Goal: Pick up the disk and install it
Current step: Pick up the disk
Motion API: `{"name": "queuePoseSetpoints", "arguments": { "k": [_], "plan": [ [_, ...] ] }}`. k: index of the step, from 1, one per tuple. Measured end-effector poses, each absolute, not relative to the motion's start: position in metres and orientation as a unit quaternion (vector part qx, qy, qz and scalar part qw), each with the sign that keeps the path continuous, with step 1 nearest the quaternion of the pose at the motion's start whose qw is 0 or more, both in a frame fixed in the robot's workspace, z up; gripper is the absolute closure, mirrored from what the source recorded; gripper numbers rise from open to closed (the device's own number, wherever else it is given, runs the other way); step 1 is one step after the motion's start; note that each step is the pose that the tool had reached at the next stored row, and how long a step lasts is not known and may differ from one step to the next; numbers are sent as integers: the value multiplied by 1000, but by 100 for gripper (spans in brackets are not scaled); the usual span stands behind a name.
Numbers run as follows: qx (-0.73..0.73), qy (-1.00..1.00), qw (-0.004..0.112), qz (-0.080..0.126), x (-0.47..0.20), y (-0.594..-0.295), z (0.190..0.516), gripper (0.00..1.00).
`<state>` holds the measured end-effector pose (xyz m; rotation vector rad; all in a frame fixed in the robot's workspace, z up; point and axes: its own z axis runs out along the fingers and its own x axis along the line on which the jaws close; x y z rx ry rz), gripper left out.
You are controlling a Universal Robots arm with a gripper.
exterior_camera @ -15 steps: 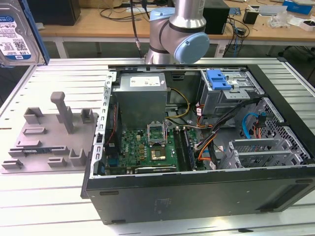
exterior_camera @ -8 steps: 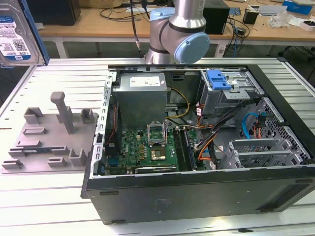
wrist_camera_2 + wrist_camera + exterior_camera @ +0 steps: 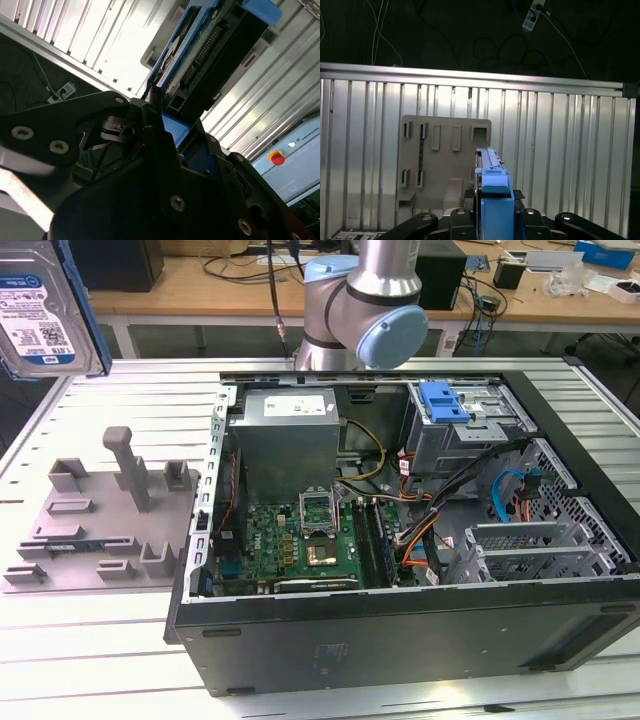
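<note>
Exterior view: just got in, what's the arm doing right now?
The arm's gripper has its jaws closed on the disk, gripping it by its blue bracket and holding it in the air at the exterior view's upper left. The grey fixture sits on the table with nothing on it. The disk is not yet installed: the open computer case, with its blue-latched drive cage, lies off to the exterior view's right.

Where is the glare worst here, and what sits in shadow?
Second wrist view: the table glares white, and the gripper holding the disk is nearly black. First wrist view: table evenly lit, floor dark. Exterior view: soft, even light.
</note>
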<state>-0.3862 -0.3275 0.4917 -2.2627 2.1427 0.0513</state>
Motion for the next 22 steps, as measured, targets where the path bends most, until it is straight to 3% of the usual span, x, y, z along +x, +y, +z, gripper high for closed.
{"name": "queuePoseSetpoints", "arguments": {
  "k": [22],
  "plan": [
    [-726, 687, 8, 20, -315, -378, 497, 64]
  ]
}}
